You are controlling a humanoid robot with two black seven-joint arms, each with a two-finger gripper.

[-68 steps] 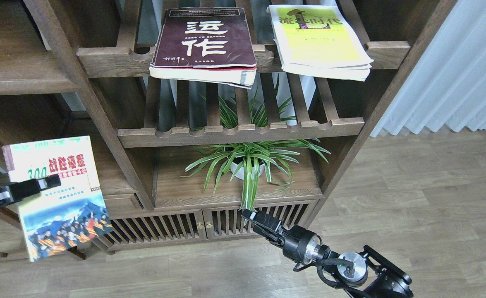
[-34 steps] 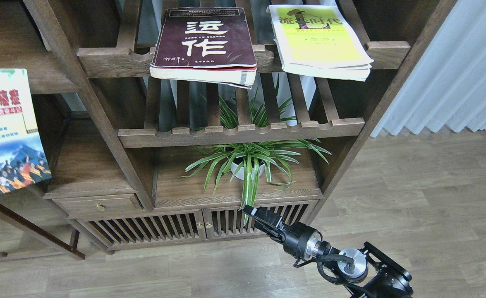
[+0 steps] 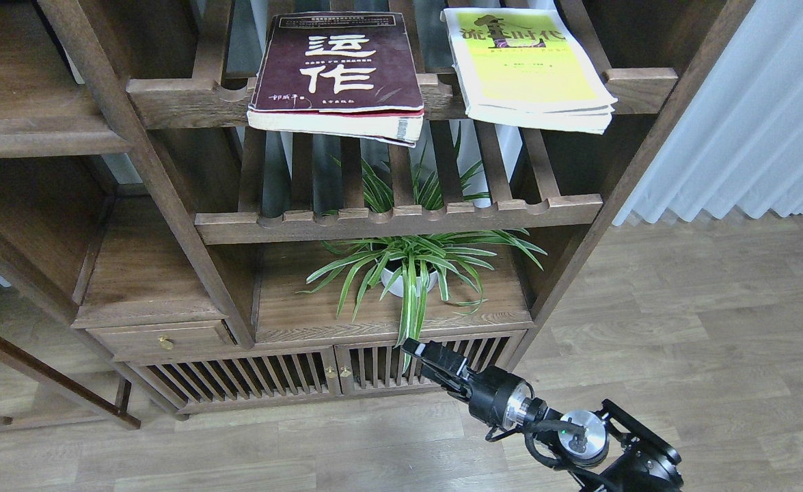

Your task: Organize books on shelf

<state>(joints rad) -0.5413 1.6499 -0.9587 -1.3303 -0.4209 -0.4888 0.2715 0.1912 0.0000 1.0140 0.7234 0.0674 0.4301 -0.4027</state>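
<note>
Two books up top, third gone from view

Two paperbacks lie flat on the upper slatted rack (image 3: 196, 102): the maroon book (image 3: 336, 65) left, the lime-yellow book (image 3: 527, 68) right, apart from each other. Below stand a spider plant (image 3: 411, 263), wood-plank floor (image 3: 681, 328) and a pale curtain (image 3: 763, 116). The solid dark shelf (image 3: 25, 133) at left sits bare. Half a second ago the "300" book showed at the left edge; now it and the left gripper are out of frame. The right gripper (image 3: 418, 350) hangs low by the cabinet doors (image 3: 271, 379), well below both books (fingers indistinct, holding nothing visible).
</note>
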